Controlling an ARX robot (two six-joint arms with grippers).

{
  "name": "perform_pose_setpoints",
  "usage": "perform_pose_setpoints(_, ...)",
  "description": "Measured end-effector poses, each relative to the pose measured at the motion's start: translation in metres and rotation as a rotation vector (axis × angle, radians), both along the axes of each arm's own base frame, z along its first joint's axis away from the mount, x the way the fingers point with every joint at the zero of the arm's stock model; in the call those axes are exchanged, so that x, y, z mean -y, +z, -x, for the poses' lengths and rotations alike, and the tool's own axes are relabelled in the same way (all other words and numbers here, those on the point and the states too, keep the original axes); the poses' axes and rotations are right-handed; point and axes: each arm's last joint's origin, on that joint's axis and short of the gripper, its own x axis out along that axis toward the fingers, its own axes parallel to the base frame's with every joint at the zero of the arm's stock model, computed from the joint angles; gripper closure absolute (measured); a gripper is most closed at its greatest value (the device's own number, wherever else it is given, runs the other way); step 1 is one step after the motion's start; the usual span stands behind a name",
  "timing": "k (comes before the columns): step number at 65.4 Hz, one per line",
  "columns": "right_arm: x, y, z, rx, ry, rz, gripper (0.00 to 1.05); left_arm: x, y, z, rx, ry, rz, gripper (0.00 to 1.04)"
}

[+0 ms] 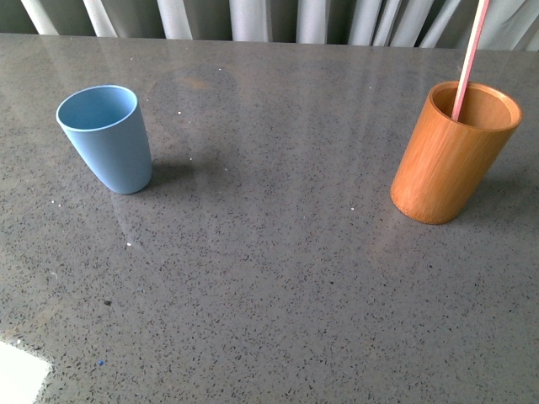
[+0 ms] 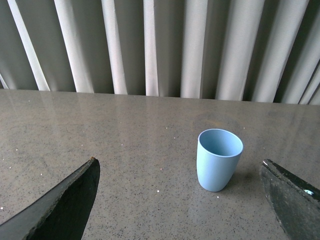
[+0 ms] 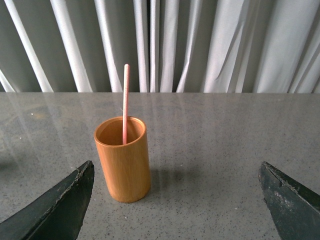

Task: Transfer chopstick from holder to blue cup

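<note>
My right gripper [image 3: 176, 165] gapes wide, empty. I should pinch the chopstick [image 3: 125, 102] above the holder [image 3: 123, 165] and lift straight.

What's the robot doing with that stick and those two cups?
Nothing is being held yet. The chopstick stands in the wooden holder on the right side of the gray table. The blue cup sits empty on the left. The left end effector is open and faces the cup, and the right end effector is open and faces the holder. Neither one touches anything.
</note>
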Motion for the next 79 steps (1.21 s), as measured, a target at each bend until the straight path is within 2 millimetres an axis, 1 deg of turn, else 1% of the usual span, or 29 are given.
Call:
perform_pose_setpoints(38, 0.000, 0.000, 0.000, 0.000, 0.000, 0.000, 0.09, 0.000, 0.000, 0.000, 0.000, 0.000, 0.000, 0.09)
perform_pose_setpoints(41, 0.000, 0.000, 0.000, 0.000, 0.000, 0.000, 0.09, 0.000, -0.001, 0.000, -0.052, 0.019, 0.020, 0.09)
perform_pose_setpoints(46, 0.000, 0.000, 0.000, 0.000, 0.000, 0.000, 0.09, 0.001, 0.001, -0.004, -0.323, 0.055, 0.112, 0.09)
perform_pose_setpoints(47, 0.000, 0.000, 0.000, 0.001, 0.000, 0.000, 0.09, 0.001, 0.002, -0.005, -0.337, 0.054, 0.114, 0.09)
perform_pose_setpoints(50, 0.000, 0.000, 0.000, 0.001, 0.000, 0.000, 0.09, 0.001, 0.003, -0.012, -0.373, 0.048, 0.136, 0.09)
perform_pose_setpoints(55, 0.000, 0.000, 0.000, 0.001, 0.000, 0.000, 0.09, 0.001, 0.010, -0.024, -0.360, 0.029, 0.144, 0.09)
perform_pose_setpoints(60, 0.000, 0.000, 0.000, 0.001, 0.000, 0.000, 0.09, 0.000, 0.019, -0.042, -0.332, 0.002, 0.147, 0.09)
perform_pose_setpoints(65, 0.000, 0.000, 0.000, 0.001, 0.000, 0.000, 0.09, 0.001, 0.028, -0.063, -0.315, -0.041, 0.151, 0.09)
perform_pose_setpoints(69, 0.000, 0.000, 0.000, 0.001, 0.000, 0.000, 0.09, 0.002, 0.034, -0.085, -0.325, -0.083, 0.151, 0.09)
perform_pose_setpoints(70, 0.000, 0.000, 0.000, 0.001, 0.000, 0.000, 0.09, 0.003, 0.035, -0.096, -0.335, -0.101, 0.153, 0.09)
perform_pose_setpoints(73, 0.000, 0.000, 0.000, 0.001, 0.000, 0.000, 0.09, 0.005, 0.035, -0.119, -0.381, -0.127, 0.160, 0.09)
perform_pose_setpoints(79, 0.000, 0.000, 0.000, 0.001, 0.000, 0.000, 0.09, 0.009, 0.031, -0.148, -0.447, -0.146, 0.168, 0.09)
